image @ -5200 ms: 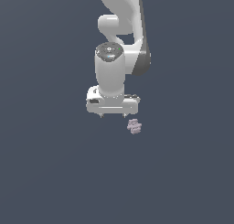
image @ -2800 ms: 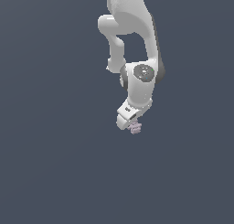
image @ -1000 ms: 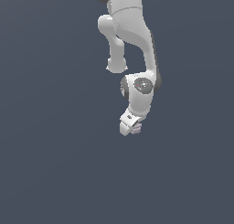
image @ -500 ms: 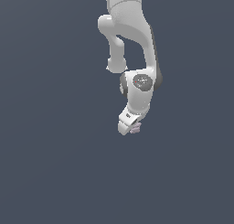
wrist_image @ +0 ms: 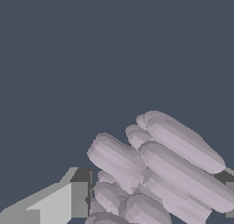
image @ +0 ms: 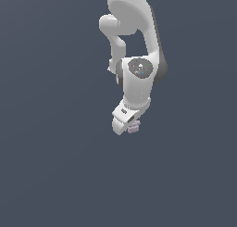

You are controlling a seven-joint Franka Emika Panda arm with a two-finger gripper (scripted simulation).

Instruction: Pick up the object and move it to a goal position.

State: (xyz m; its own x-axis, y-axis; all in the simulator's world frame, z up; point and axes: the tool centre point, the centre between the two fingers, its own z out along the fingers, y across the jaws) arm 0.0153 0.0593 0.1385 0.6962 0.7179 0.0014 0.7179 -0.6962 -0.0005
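The object [image: 134,126] is a small pale mauve-grey lumpy thing with stacked ridges. In the exterior view it peeks out at the lower edge of my white gripper [image: 128,125], on the exterior view's right side of the hand. In the wrist view the object [wrist_image: 155,168] fills the gap between my two fingers. One finger [wrist_image: 68,202] presses on one side and the other finger [wrist_image: 230,187] shows at the opposite edge. The gripper [wrist_image: 153,195] is shut on the object. No goal marker shows in either view.
The ground is a plain dark grey-blue surface in both views. The white arm [image: 139,78] reaches down from the top of the exterior view, above the hand.
Over the earlier frames the hand turned, came down over the object and closed on it. In the last second the gripper and object have risen together.
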